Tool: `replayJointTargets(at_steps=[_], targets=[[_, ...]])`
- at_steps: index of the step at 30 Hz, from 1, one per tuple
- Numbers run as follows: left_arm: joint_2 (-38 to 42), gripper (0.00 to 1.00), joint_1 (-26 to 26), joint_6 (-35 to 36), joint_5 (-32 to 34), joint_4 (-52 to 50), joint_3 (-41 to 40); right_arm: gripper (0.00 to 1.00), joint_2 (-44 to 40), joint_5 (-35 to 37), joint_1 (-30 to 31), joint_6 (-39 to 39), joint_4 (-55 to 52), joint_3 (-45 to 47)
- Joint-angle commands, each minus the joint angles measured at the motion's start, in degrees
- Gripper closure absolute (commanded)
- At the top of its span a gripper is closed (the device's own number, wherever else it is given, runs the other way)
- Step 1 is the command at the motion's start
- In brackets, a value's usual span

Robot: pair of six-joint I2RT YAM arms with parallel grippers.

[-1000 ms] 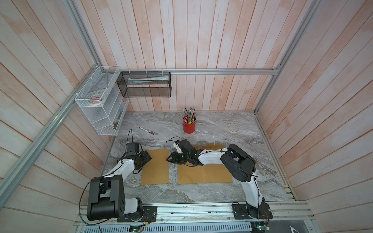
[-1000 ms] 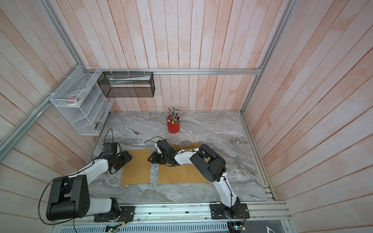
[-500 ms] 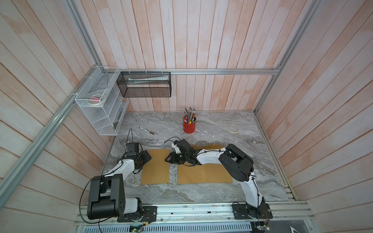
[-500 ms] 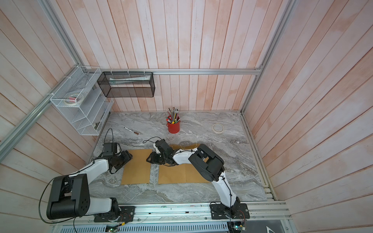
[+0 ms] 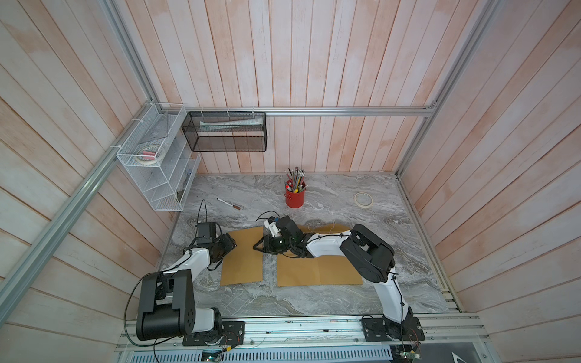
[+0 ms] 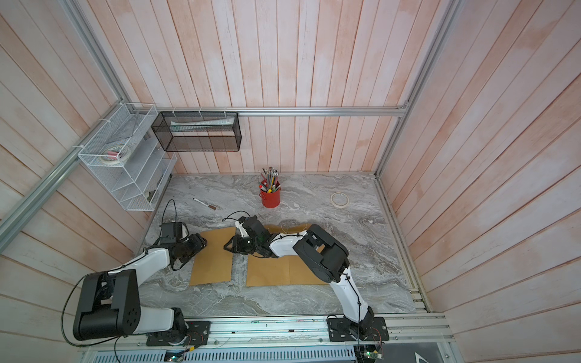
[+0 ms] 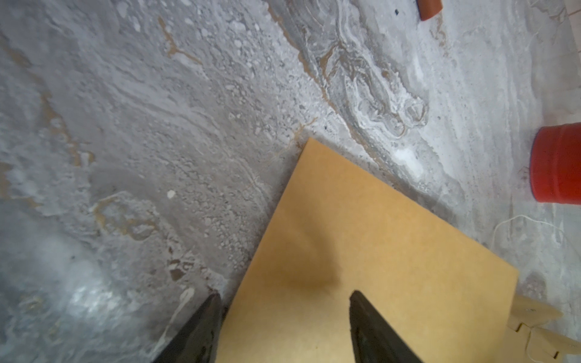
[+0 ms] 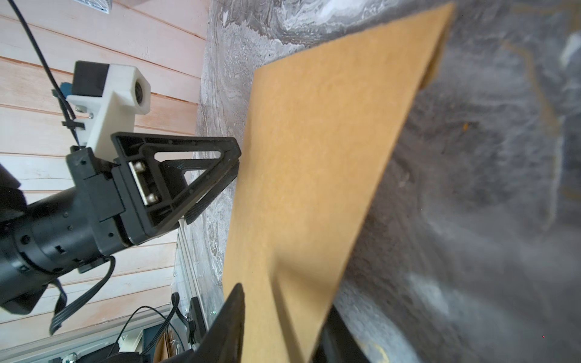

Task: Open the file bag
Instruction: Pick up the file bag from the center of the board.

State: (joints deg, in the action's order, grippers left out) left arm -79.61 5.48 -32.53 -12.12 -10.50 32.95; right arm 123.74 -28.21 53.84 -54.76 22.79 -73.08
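Pincers low, left pincer (image 5: 233, 244), right pincer (image 5: 256, 247) flanking kraft sheet (image 5: 242, 265)

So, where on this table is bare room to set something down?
Free: the front strip of the table, between the file bag and the rail; also the right side by the tape roll. Crowded: the middle, where the left hand and right hand are at the brown sheet.

Both arms low, left tool (image 7: 284, 294) parted, right tool (image 8: 283, 303) seemingly part-closed.
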Motion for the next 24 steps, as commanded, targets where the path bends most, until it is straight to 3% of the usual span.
replayJointTargets(at_steps=[1,5,8,15,24], targets=[[-0.6,0.33,0.0,-0.6,-2.9,-2.3,-2.5,0.76,-0.9,-1.3,-0.1,0.0,1.8,0.2],[2.6,0.33,0.0,-1.6,-4.0,-1.9,-2.4,0.94,-1.8,-1.6,-0.5,0.2,3.3,1.7],[5.3,0.32,0.0,-2.1,-5.3,-1.9,-1.7,0.99,-4.2,-1.3,-1.1,1.4,4.1,3.7],[11.7,0.3,0.0,-3.0,-9.5,-1.0,0.6,1.0,-12.5,-3.0,-4.4,7.3,2.7,8.4],[17.5,0.27,-1.4,-5.3,-20.5,8.7,1.0,1.0,-24.6,-5.9,-9.4,17.4,-8.4,9.4]])
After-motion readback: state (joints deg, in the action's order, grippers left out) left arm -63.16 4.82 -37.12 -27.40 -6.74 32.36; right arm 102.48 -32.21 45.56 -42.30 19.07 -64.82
